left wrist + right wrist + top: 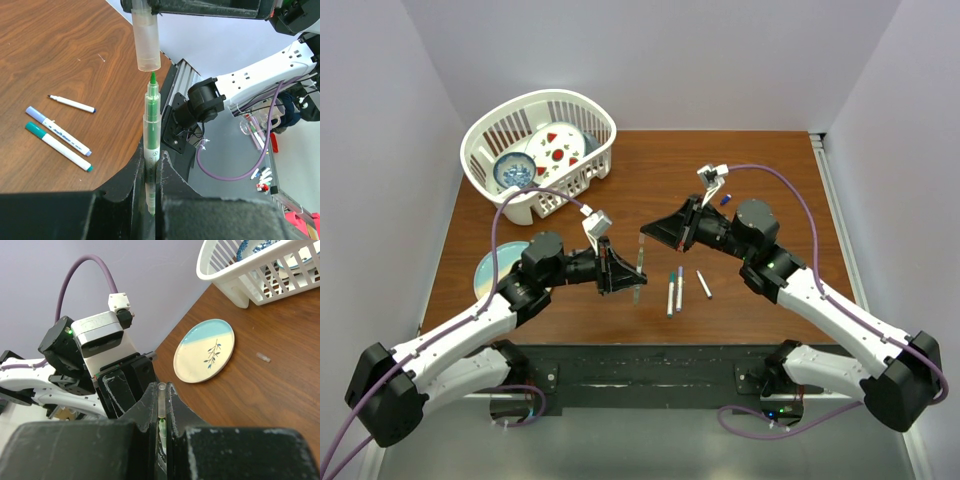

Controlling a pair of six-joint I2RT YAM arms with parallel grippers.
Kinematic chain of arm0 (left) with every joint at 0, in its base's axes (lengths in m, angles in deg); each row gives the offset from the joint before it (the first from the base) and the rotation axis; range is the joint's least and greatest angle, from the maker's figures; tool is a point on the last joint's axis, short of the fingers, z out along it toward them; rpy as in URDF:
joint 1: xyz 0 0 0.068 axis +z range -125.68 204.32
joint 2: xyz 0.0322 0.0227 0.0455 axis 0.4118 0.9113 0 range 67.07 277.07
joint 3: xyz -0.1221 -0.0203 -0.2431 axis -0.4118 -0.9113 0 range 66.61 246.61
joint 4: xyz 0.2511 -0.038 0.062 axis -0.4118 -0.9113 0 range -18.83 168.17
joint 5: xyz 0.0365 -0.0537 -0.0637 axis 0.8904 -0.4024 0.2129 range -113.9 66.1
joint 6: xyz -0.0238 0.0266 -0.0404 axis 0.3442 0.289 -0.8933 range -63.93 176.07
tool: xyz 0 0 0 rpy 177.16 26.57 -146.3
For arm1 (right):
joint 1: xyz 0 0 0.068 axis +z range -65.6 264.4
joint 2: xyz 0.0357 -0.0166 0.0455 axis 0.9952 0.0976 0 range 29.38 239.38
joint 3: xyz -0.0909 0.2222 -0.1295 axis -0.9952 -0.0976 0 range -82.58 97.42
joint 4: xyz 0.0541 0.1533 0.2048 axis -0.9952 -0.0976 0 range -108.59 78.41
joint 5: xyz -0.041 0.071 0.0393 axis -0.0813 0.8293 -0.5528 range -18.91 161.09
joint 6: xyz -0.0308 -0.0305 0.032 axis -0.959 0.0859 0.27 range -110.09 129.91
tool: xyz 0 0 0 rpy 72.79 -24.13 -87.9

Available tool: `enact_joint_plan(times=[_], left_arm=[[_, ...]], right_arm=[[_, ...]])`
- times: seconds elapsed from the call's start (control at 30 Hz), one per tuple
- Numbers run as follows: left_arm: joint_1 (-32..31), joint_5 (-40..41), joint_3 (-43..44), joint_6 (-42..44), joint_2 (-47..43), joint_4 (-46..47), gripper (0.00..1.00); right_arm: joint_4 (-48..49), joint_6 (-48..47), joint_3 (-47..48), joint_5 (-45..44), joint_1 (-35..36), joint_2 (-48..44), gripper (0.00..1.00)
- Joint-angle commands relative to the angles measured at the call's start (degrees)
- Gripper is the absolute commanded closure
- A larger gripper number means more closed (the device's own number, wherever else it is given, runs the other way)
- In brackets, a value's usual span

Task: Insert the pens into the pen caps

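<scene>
In the top view, the left claw [628, 275] and the right claw [655, 232] face each other over the middle of the desk [770, 160], a little toward its near edge. The green pen [639, 266] stands between them. Just to the right of it, close to the near edge, lie a green-capped pen [671, 293], a purple-capped pen [679, 285] and a short uncapped pen [703, 284]. A small blue cap [726, 199] lies beside the right arm, further toward the far edge.

In the left wrist view, we see the left claw [151, 170] closed tight on the barrel of the green pen [151, 125]. The pen's long axis runs crosswise to the claw, with the green tip up. The clear cap [148, 40] hangs before the tip with its open mouth toward it. The tip is just outside the mouth and not yet in. The two axes are nearly in one line, the tip only slightly off centre.

In the right wrist view, the right claw [161, 407] is closed on the clear cap [161, 395], and some green shows behind it between the fingers. We judge that the coming move is a short push along this shared axis, and either arm is near enough to make it.
</scene>
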Motion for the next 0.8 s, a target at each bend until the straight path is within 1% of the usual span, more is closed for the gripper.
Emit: enact_joint_plan(times=[0.0, 0.27, 0.77], left_arm=[[0.1, 0.4, 0.1, 1.2, -0.9, 1.5, 1.0], [0.1, 0.4, 0.3, 1.2, -0.1, 1.6, 1.0], [0.5, 0.1, 0.7, 0.8, 1.2, 3.6, 1.0]], right_arm=[[0.6, -1.2, 0.2, -0.3, 0.3, -1.5, 1.0], [1.6, -0.4, -0.4, 1.0, 0.3, -1.6, 1.0], [3.4, 0.8, -5.2, 2.9, 1.0, -2.8, 1.0]])
